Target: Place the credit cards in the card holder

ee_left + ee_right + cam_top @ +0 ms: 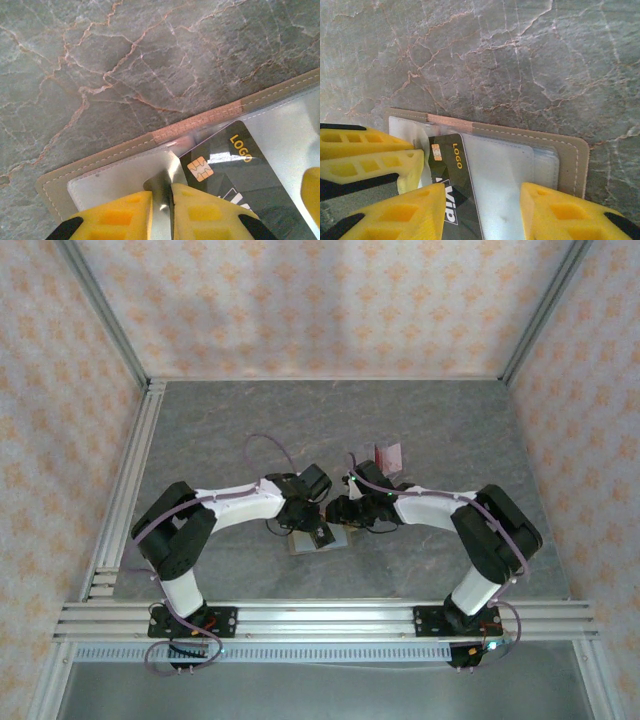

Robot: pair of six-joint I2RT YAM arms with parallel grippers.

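One dark card (455, 180), gold chip, yellow LOGO; tan stitched holder (570, 155) open.

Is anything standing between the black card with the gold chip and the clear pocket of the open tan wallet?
Nothing visible blocks it. The left tool is still part open at the clear plastic pocket flap of the open tan wallet, and the black card with a gold chip lies at that opening.
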